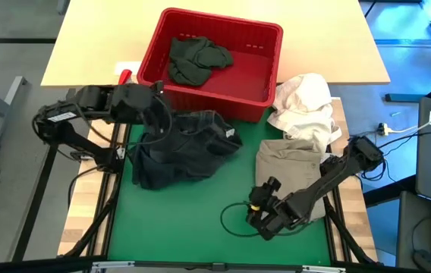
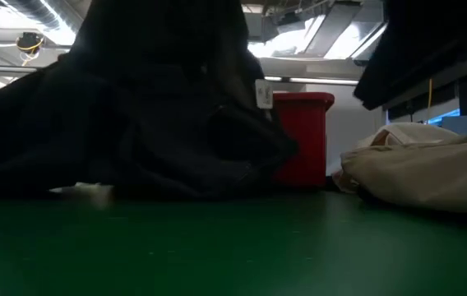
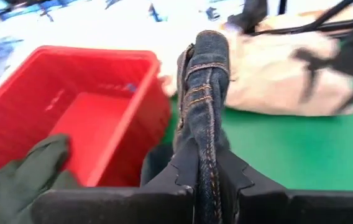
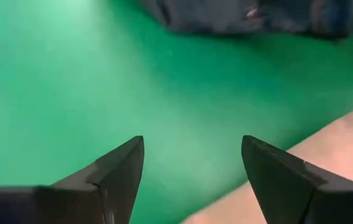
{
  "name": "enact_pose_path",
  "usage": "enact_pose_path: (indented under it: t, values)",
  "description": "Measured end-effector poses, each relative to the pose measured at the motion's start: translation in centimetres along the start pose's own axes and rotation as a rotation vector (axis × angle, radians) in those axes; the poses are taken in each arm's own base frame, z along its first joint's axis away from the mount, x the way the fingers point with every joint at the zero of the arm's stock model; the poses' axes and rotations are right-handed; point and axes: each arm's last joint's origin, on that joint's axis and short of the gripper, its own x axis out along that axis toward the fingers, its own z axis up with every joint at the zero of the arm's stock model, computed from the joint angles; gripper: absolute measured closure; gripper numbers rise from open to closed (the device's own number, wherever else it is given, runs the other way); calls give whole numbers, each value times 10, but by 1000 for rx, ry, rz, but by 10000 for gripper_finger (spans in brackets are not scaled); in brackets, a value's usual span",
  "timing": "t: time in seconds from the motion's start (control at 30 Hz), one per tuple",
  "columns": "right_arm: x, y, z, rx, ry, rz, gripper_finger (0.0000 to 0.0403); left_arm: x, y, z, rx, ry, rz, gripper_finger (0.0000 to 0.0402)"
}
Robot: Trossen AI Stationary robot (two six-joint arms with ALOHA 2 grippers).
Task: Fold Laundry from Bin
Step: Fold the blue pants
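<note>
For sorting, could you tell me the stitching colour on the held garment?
Orange-tan stitching on the dark denim garment; left wrist view.

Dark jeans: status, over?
Left tool shut on dark jeans, beside red bin. Right tool open over green mat. Nothing blocking.

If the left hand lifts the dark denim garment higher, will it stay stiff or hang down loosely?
Probably it hangs loosely: the dark denim garment already sags in folds from the left hand onto the green mat. It looks rather heavy for cloth, with a thick stitched seam. Slipping seems unlikely, since the hand is shut on that seam.
</note>
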Motion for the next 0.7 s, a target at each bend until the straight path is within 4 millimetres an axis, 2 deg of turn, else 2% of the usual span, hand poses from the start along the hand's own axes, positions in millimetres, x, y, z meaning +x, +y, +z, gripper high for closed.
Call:
enact_pose_path:
  t: [0.13, 0.3, 0.4, 0.47, 0.57, 0.7]
  values:
    - [9, -5, 6, 7, 18, -31, 132, -14, -8, 0, 3, -43, -66, 384]
    - [20, -22, 15, -52, 175, -62, 137, -35, -14, -2, 2, -98, -114, 384]
    - [18, -34, 11, -144, 262, -100, 153, -44, -14, -4, 1, -121, -111, 384]
    - [16, -45, 8, -134, 268, -84, 166, -48, -12, -5, -1, -130, -95, 384]
    - [9, -63, 11, -41, 186, 10, 186, -54, -10, -7, -6, -143, -81, 384]
    - [3, -85, 12, 99, -44, 216, 211, -59, -8, -8, -11, -153, -74, 384]
